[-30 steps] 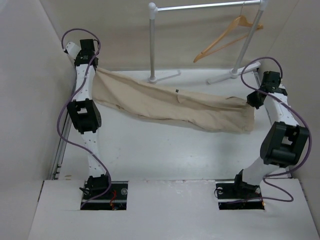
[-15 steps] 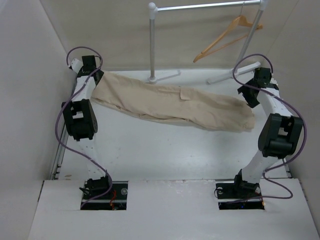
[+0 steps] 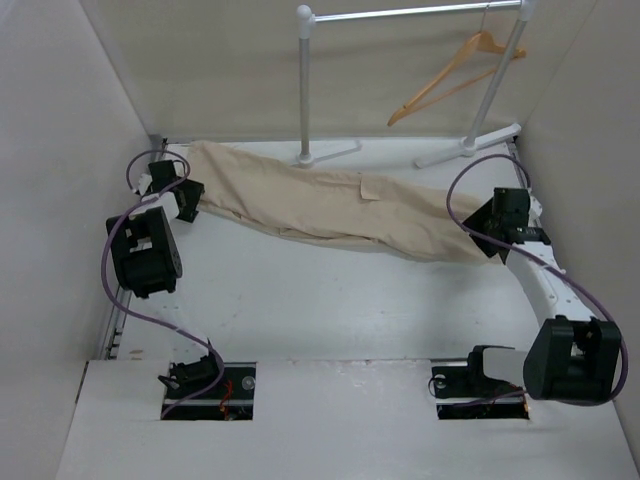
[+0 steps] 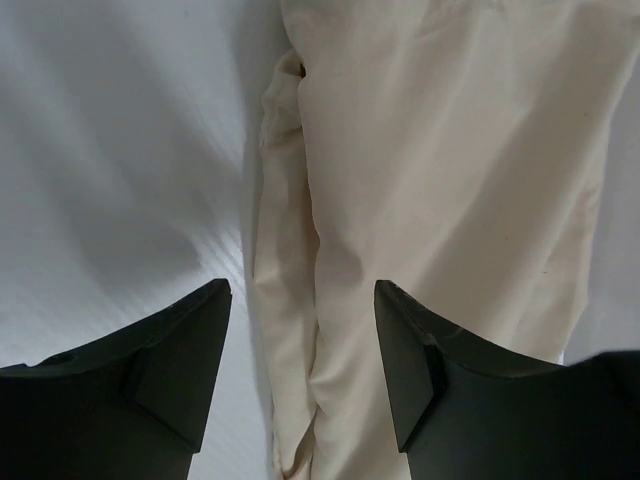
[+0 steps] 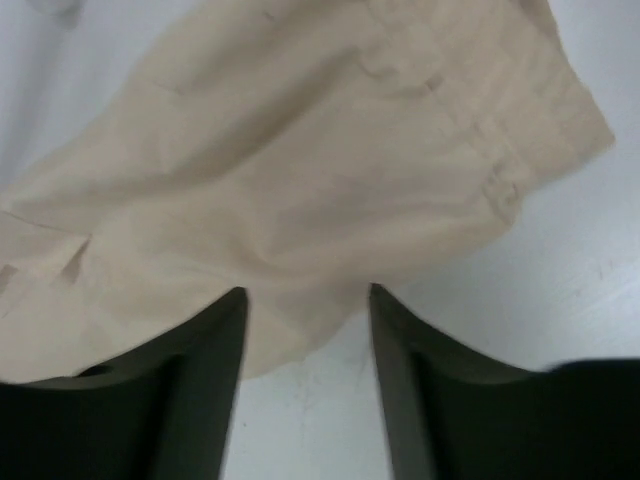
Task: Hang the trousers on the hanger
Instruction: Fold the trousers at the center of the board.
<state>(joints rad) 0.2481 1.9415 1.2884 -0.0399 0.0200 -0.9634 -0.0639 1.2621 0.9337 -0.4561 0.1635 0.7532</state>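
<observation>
The long beige cotton trousers point(image 3: 330, 205) lay flat on the white table point(image 3: 330, 290), stretched out across its far half from the left rear corner down toward the right side. The cloth was wrinkled, and a small back pocket point(image 3: 370, 188) showed near the middle. In the right wrist view the trousers point(image 5: 300, 170) filled the upper part of the picture, with the waistband edge and belt loops point(image 5: 500, 150) toward the right.

The light-wood triangular hanger point(image 3: 450, 75) hung tilted by its thin metal hook from the top bar of the white metal garment rail point(image 3: 305, 80), well apart from the trousers and bare of cloth.

The left gripper point(image 3: 190, 195) stood just beside the left end of the garment. Its fingers were apart and clamped on nothing, with the trouser cloth point(image 4: 430, 200) lying below them point(image 4: 300, 380).

The right gripper point(image 3: 490, 232) stood at the right end. Its fingers point(image 5: 305, 370) were likewise apart, above the cloth's edge and holding nothing.
</observation>
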